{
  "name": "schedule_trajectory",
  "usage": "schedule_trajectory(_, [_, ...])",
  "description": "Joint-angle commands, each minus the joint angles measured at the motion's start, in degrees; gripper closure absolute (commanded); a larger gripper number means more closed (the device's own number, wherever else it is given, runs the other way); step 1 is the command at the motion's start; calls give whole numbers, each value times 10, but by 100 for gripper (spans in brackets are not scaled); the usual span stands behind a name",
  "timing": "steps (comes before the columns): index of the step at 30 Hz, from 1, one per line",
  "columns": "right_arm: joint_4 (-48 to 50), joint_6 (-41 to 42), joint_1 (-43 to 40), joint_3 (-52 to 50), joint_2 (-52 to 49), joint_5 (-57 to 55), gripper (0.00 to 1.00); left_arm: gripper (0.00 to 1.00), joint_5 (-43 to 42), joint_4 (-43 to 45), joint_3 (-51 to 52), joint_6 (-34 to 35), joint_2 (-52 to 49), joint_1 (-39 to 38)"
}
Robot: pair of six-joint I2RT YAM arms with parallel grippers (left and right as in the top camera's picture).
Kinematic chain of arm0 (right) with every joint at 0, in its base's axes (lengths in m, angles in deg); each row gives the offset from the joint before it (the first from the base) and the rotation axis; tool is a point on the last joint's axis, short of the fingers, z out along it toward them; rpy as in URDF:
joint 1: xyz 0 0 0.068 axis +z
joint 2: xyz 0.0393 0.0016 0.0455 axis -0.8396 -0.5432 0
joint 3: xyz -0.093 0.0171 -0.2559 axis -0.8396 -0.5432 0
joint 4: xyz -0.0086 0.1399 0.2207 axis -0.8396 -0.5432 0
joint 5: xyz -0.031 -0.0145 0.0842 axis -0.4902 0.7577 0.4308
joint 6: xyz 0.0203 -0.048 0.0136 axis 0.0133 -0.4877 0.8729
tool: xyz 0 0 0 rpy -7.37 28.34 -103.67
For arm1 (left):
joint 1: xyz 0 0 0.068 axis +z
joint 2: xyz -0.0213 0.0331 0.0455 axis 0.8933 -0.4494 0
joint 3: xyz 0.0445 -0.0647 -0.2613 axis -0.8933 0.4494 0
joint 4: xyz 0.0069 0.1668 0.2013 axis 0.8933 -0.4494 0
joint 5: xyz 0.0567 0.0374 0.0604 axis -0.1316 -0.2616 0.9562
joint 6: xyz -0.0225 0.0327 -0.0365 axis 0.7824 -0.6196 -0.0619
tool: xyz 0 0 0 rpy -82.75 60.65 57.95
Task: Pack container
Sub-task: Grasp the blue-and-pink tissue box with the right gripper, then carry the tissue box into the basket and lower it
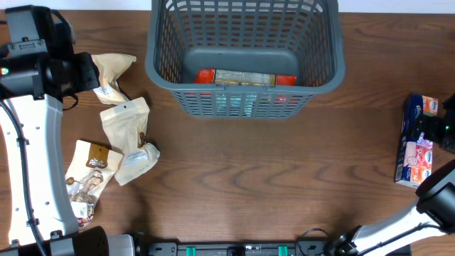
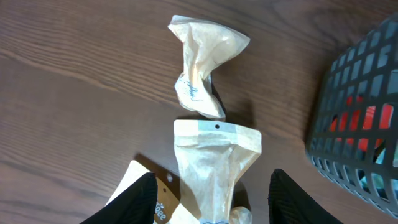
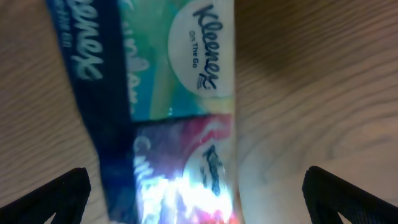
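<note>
Some packets (image 1: pixel 242 78) inside grey container (image 1: pixel 160 43)

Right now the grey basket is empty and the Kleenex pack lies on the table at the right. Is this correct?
Not empty: the overhead view shows the container already holding a red and tan packet. The Kleenex pack does lie on the table at the right.
</note>
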Motion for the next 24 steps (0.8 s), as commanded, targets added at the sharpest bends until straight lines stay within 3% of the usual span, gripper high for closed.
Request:
schedule_trajectory(1, [3, -6, -2, 7, -38, -1, 1, 53, -21, 0, -1, 11, -2, -1])
schedule_trajectory(9, [12, 7, 16, 7, -92, -1, 7, 53, -21, 0, -1, 11, -2, -1])
schedule_trajectory(16, [21, 18, 37, 7, -93, 35, 58, 53, -21, 0, -1, 11, -2, -1])
schedule_trajectory(19, [19, 19, 50, 7, -92, 75, 87, 53, -21, 0, -1, 11, -2, -1])
schedule_trajectory(21, [16, 30, 63, 11, -87, 97, 96, 53, -21, 0, -1, 11, -2, -1])
schedule_trajectory(24, [-1, 39, 83, 41, -73, 130, 99, 53, -21, 0, -1, 11, -2, -1])
